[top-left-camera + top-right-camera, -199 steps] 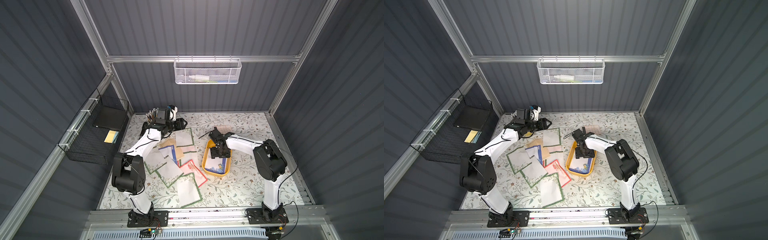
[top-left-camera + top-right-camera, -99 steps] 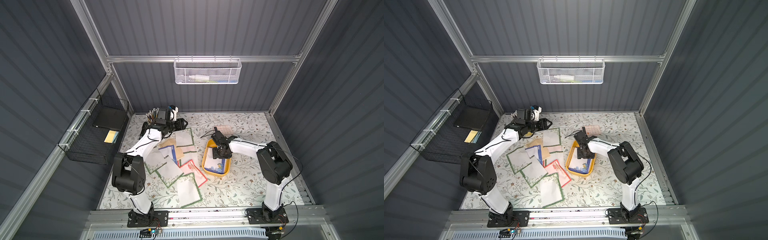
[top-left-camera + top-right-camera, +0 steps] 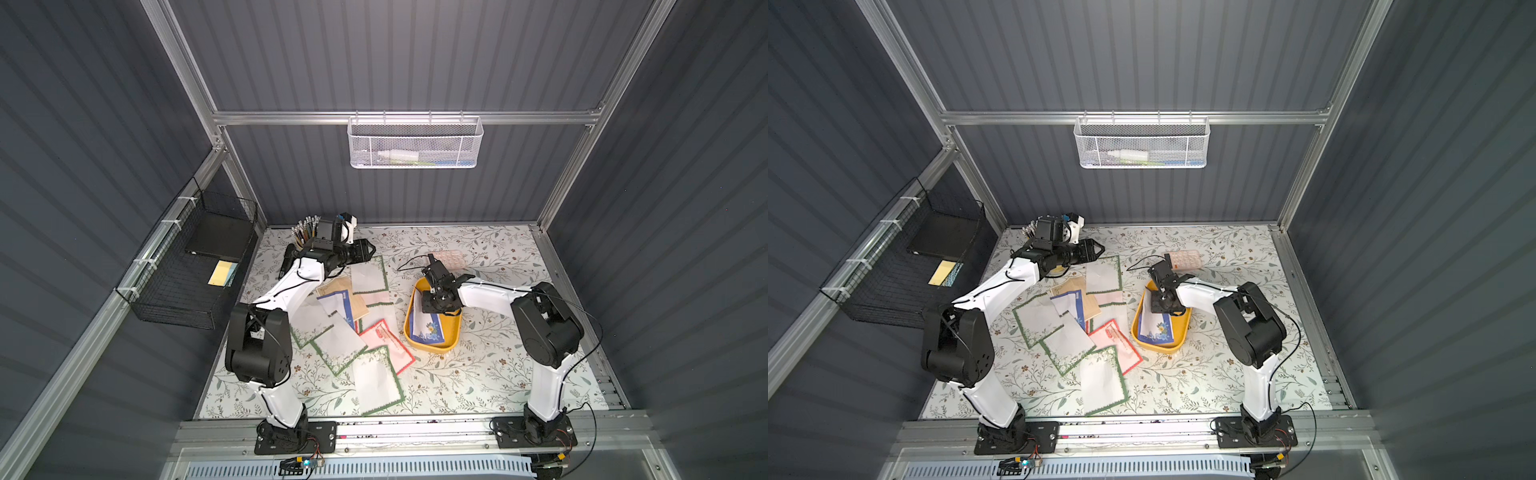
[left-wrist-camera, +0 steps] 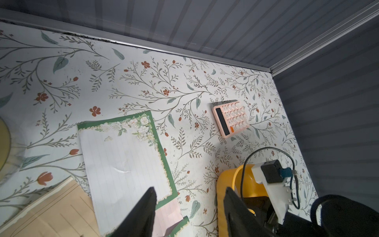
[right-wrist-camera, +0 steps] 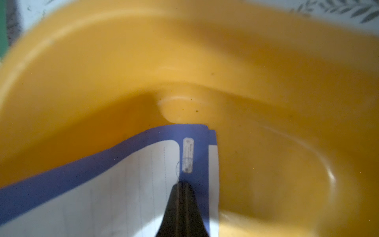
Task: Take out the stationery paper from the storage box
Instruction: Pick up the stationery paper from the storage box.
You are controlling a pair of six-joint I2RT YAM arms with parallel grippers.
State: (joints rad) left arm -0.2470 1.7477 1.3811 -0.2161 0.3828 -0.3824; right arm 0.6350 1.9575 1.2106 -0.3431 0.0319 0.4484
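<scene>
Right gripper point(image 5: 183, 185) pinches a blue-bordered sheet point(image 5: 102, 195) (edge bowed) inside the storage box point(image 3: 430, 346), three o'clock of scattered sheets point(image 3: 336, 345); left gripper point(image 4: 189, 191) hovers spread, empty.

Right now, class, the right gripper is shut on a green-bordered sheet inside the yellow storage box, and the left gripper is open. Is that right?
Not quite: the border is blue, not green. The right wrist view shows the right gripper shut on the blue-bordered sheet inside the yellow storage box. The left gripper is open, as stated.
</scene>
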